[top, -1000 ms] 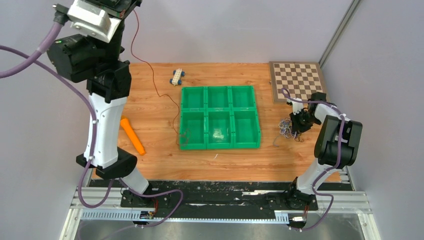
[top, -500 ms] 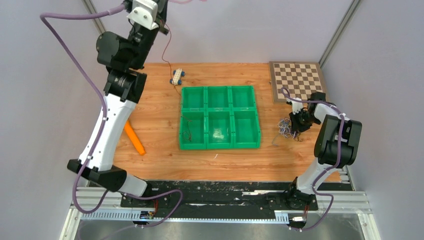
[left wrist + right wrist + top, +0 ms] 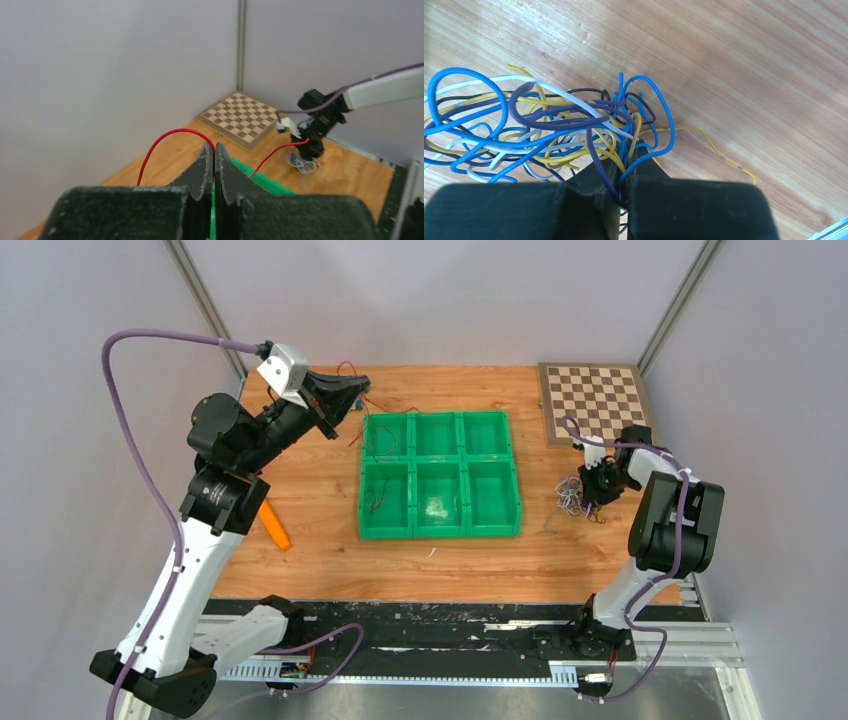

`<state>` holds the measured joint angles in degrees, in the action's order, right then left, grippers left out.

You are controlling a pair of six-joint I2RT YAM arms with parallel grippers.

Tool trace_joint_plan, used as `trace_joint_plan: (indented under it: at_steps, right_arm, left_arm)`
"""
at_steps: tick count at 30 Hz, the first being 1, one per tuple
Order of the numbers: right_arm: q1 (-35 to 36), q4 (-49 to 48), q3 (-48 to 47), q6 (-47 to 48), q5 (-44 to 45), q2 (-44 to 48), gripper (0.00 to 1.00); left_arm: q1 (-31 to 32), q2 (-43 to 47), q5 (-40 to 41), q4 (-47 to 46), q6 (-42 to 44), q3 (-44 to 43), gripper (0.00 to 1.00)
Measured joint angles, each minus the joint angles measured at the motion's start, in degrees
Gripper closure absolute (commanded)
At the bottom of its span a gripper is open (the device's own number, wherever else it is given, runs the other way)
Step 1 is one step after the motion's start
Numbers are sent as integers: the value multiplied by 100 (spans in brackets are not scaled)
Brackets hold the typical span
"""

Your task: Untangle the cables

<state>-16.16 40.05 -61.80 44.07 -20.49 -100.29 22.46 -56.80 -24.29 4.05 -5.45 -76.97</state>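
My left gripper (image 3: 357, 387) is shut on a thin dark red cable (image 3: 374, 443) and holds it above the green tray's back left corner. The cable trails down into the tray's left compartments. In the left wrist view the fingertips (image 3: 214, 150) are pressed together on the red cable (image 3: 165, 135), which arcs out to both sides. My right gripper (image 3: 596, 483) sits low on the table at the right, shut on a tangle of cables (image 3: 571, 496). The right wrist view shows blue, yellow, white, black and dark purple cables (image 3: 549, 125) running between its jaws (image 3: 626, 160).
A green six-compartment tray (image 3: 440, 534) lies mid-table. A chessboard (image 3: 592, 400) is at the back right, close behind the right gripper. An orange carrot-shaped object (image 3: 271, 525) lies at the left beside my left arm. Grey walls close in the table.
My left arm has swung down from high at the back left to the tray's back left corner, carrying the red cable, whose slack now falls into the tray. The right arm has not moved.
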Motion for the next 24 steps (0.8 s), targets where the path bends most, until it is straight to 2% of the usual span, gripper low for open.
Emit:
trace_joint_plan:
  at_steps: [6, 12, 24]
  right_arm:
    - [0, -55, 66, 0, 4, 52, 98]
    - [2, -44, 111, -2, 11, 96, 98]
    - [2, -20, 111, 2, 50, 101, 98]
  left_arm:
    - [63, 59, -951, 391, -348, 109, 100]
    - [240, 184, -1565, 846, -328, -323, 100]
    - [254, 1123, -1611, 1834, 2, -660, 100]
